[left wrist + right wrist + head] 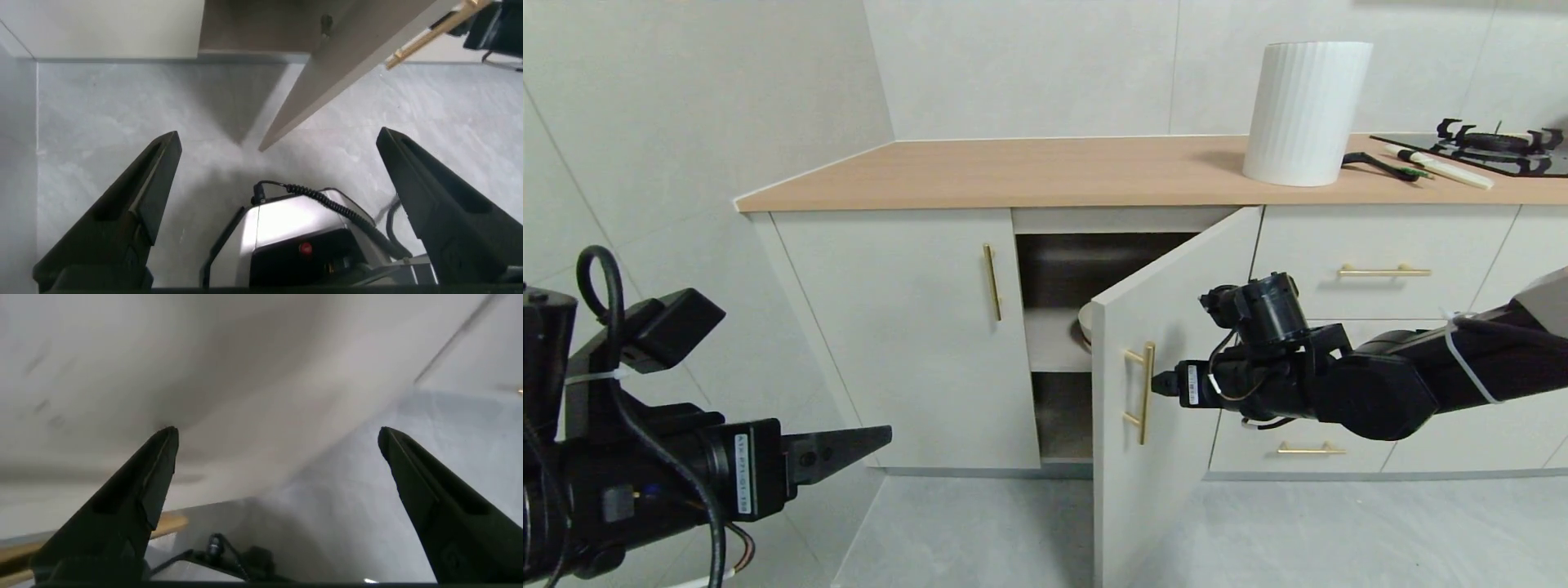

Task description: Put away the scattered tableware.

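The wood-topped bench (pixel 1013 171) runs from the left corner to the right edge. On its right part a tall white ribbed canister (pixel 1305 113) stands upright. Just right of it lie a black-handled utensil (pixel 1376 163) and a long cream utensil (pixel 1445 169), close together, with a black hob (pixel 1499 149) at the far right. Below, inside the open cabinet (pixel 1094 261), a pale shelf (pixel 1049 343) carries a dish (pixel 1085 328), mostly hidden behind the door (pixel 1176 327). The floor (pixel 980 531) is grey tile.
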Controlling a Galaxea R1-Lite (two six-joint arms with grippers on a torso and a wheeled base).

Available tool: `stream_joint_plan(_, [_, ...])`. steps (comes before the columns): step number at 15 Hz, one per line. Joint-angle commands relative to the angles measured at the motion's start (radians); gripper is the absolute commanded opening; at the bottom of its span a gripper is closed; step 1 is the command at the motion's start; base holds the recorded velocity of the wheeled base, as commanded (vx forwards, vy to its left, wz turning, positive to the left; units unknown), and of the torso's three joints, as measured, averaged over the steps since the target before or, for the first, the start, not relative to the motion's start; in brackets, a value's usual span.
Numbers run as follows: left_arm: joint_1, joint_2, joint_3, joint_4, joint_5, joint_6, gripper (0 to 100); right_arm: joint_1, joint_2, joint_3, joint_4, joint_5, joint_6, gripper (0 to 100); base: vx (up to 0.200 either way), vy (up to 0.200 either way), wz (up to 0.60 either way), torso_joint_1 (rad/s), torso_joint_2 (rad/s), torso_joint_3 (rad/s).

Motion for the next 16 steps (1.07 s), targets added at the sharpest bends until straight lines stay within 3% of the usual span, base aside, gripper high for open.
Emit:
stream_joint_plan(1, [0.000, 0.004, 0.000, 0.000, 0.000, 0.000, 100, 0.007, -0.002, 0.002, -0.005, -0.001, 0.004, 100, 0.200, 0.000, 0.00, 0.002, 0.01, 0.002])
stream_joint_plan(4, [0.000, 0.002, -0.002, 0.000, 0.000, 0.000, 100, 0.036, 0.000, -0.001, -0.036, 0.001, 0.055, 100, 0.200, 0.000, 0.00, 0.007, 0.00, 0.002])
stream_joint_plan(12, [0.000, 0.001, -0.005, -0.002, 0.002, -0.001, 100, 0.071, 0.101, -0.026, -0.266, -0.014, 0.187, 100, 0.000, 0.000, 0.00, 0.000, 0.00, 0.000])
stream_joint_plan(16, [0.000, 0.002, -0.003, -0.002, 0.002, 0.000, 100, 0.069, 0.192, -0.158, -0.286, -0.088, 0.316, 100, 0.000, 0.000, 0.00, 0.000, 0.00, 0.000])
